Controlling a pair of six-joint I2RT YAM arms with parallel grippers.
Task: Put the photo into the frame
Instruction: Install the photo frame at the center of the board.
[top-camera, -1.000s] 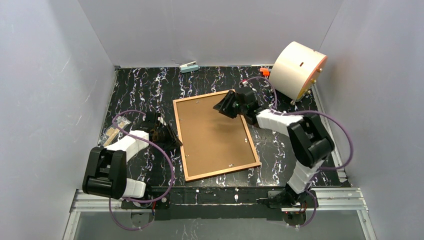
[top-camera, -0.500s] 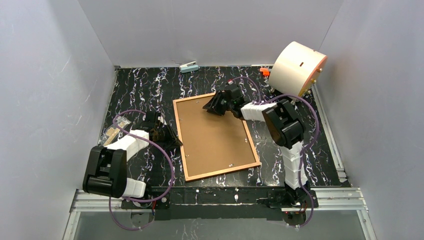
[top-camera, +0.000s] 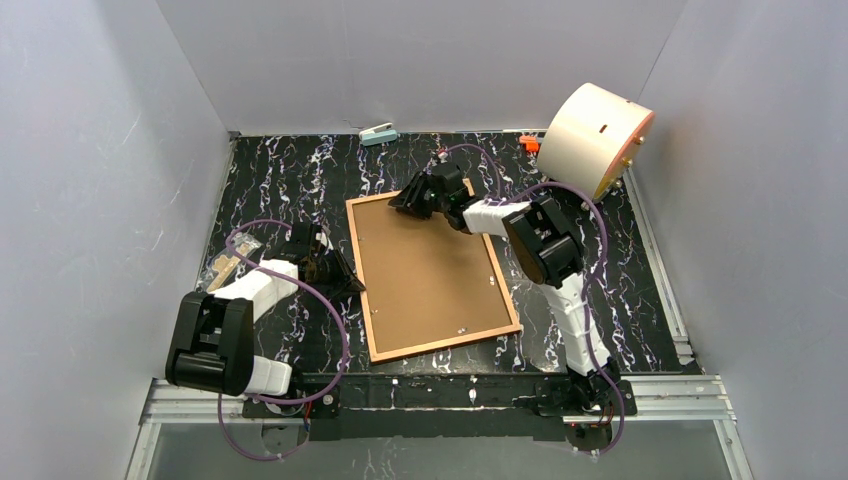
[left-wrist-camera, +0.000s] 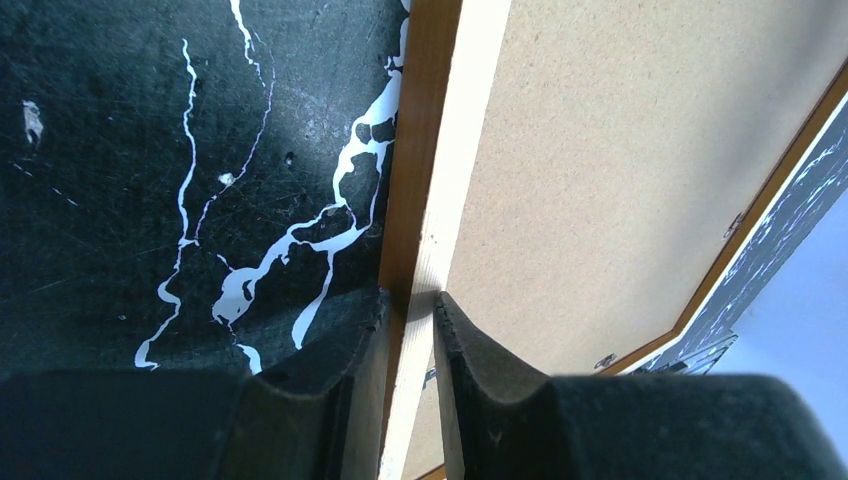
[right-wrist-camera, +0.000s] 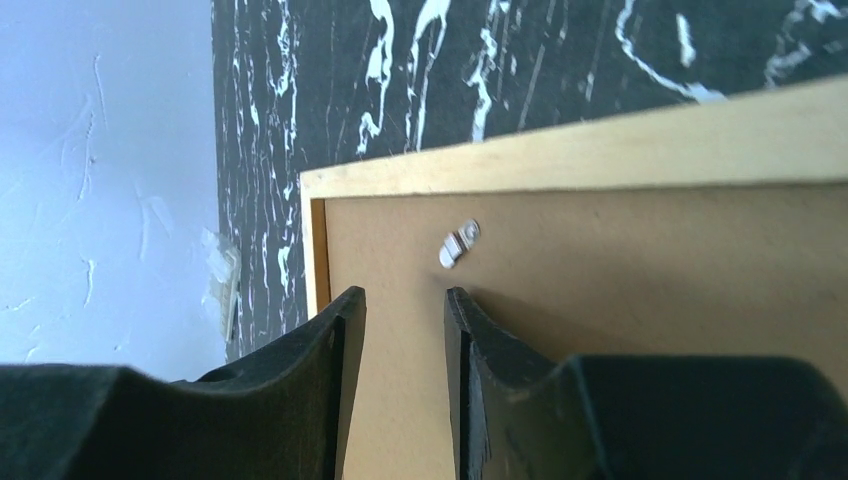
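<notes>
As the left tool (left-wrist-camera: 408, 300) sits with its jaws drawn narrow astride the 9 o'clock rail of the frame (left-wrist-camera: 418, 120), the rail fills the gap and both pads appear to bear on it. I judge this a pinch meant to steady the frame against sliding. The right tool (right-wrist-camera: 402, 295) hangs over the frame's 12 o'clock edge, toward the 11 o'clock corner, with its jaws partly parted and nothing between them. It is just short of a small metal tab clip (right-wrist-camera: 460, 243), and the likely purpose is to turn that clip and work the back. The frame lies flat, back upward, at the centre of the worktop (top-camera: 290, 180), skewed a little off square. The brown backing board (top-camera: 425, 270) sits inside the rails and covers the whole opening. The photo is not visible in any view, and whether it lies beneath the board cannot be told. Further clips (top-camera: 460, 330) show near the 3 and 6 o'clock rails. A pale drum (top-camera: 595, 140) stands well apart at 2 o'clock, uninvolved.
</notes>
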